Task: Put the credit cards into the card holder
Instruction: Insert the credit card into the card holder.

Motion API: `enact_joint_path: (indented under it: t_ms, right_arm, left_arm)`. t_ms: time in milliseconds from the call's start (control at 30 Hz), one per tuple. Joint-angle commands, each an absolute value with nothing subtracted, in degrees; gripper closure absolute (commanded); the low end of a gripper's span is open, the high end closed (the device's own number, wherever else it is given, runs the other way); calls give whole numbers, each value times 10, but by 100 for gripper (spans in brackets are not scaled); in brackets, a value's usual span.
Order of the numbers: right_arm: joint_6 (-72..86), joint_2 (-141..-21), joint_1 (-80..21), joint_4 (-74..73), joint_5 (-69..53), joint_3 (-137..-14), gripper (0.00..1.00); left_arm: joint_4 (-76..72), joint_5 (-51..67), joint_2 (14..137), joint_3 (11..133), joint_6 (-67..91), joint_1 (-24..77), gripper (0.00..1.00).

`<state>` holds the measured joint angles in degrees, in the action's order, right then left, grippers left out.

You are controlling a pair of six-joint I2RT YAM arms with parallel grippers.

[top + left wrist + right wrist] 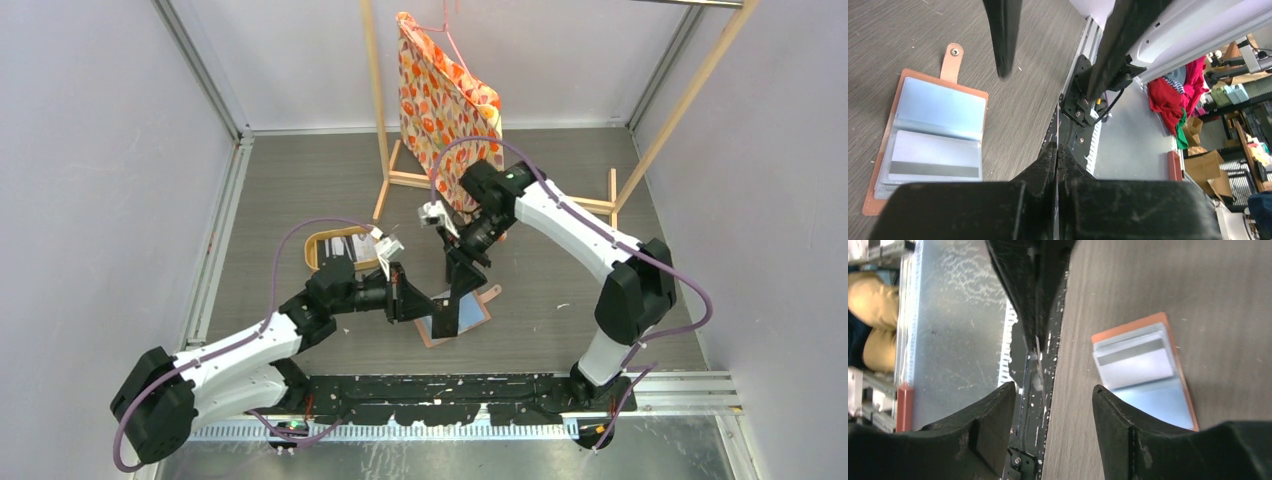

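The card holder (484, 300) lies open on the table, salmon-brown outside and grey-blue inside, also seen in the left wrist view (938, 107) and the right wrist view (1175, 390). A white credit card with a grey stripe (933, 159) (1135, 360) sits in one of its slots. My left gripper (412, 300) (1057, 150) is shut on a thin dark credit card (452, 315), seen edge-on as a sliver (1038, 352) between its fingers, just left of the holder. My right gripper (462, 268) (1053, 390) hangs open above that card with the card's edge still between its fingers.
An oval yellow-rimmed tray (312, 255) holding more cards (352, 243) stands behind the left arm. An orange patterned bag (440, 90) hangs on a wooden rack (384, 150) at the back. The black base rail (450, 395) runs along the near edge.
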<state>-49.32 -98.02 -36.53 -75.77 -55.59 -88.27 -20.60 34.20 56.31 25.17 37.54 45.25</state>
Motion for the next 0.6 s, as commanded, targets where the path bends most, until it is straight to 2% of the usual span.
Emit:
enact_joint_path:
  t_ms: [0, 133, 267, 467, 567]
  right_arm:
    - [-412, -906, -310, -691, -582, -880, 36]
    - [-313, -833, -265, -583, -631, -803, 31]
    - [-66, -745, -249, -306, -667, -663, 31]
    - [181, -751, -240, -54, -672, -587, 31]
    - [221, -751, -245, -20, -672, -576, 32]
  left_arm:
    - [-335, 298, 519, 204, 454, 453, 100]
    - [-400, 223, 481, 157, 509, 453, 100]
    - [-451, 148, 453, 142, 539, 454, 100]
    - [-469, 83, 438, 155, 548, 454, 100]
    - [-483, 69, 446, 164, 546, 454, 100]
